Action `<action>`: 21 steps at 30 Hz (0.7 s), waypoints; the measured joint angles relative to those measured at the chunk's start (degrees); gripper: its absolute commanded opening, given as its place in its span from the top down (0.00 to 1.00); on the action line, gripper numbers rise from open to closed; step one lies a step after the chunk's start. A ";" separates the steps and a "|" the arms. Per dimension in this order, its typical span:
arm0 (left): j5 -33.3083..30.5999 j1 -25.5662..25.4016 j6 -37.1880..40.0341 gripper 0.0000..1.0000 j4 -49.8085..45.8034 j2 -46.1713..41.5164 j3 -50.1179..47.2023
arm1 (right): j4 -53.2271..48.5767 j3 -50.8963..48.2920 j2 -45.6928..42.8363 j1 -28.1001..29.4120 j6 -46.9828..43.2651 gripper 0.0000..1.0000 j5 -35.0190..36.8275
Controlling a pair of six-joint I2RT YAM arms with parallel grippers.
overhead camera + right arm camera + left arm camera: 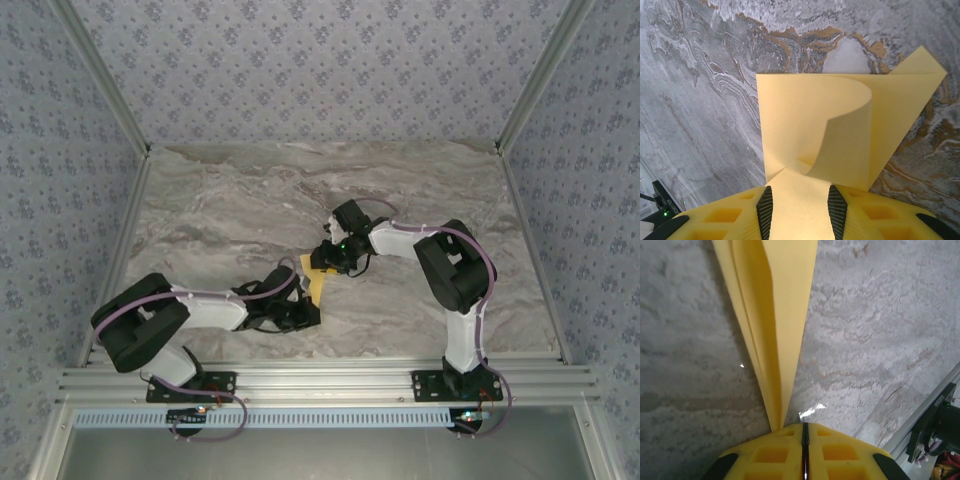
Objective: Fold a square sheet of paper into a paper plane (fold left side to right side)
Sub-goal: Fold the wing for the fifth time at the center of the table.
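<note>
Near edge: aluminium rail (320, 385) with both arm bases bolted on, cables looped beside them. Left arm lies low across the near-left of the marbled grey surface (220, 220), wrist pointing right.

Left gripper (805, 432): yellow fingers pressed together, empty, just by the near tip of the square sheet of paper (775, 315). From that view the yellow sheet is doubled over, running away from the fingers as a long narrow wedge, layers visible along its left edge.

In the top view the sheet sits mid-surface between the two wrists, mostly covered by them.

Right gripper (801, 200) comes in from the far-right side. Its fingers (765, 210) are apart, with paper filling the gap between the black pads; can't tell if the pads press it. Beyond them one flap curls up and over, and a corner sticks out to the right, flat on the surface.

Far: bare marble, then patterned walls (320, 60) with metal corner posts.
</note>
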 measured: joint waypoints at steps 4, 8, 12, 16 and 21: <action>0.79 1.01 0.04 0.91 -2.16 -2.69 -0.04 | -0.22 0.11 0.04 0.00 0.00 0.59 0.00; 1.70 5.22 0.26 0.89 -3.52 -7.98 0.02 | -0.28 0.15 0.07 0.00 -0.04 0.59 0.00; 2.40 8.55 1.77 0.89 -5.62 -10.01 2.16 | -0.37 0.17 0.07 0.00 -0.20 0.59 0.00; 3.87 8.79 2.47 0.89 -5.49 -7.74 3.85 | -0.42 0.26 0.11 0.00 -0.20 0.59 0.00; 5.66 8.79 3.13 0.89 -4.61 -2.25 5.49 | -0.48 0.33 0.11 0.00 -0.20 0.59 0.00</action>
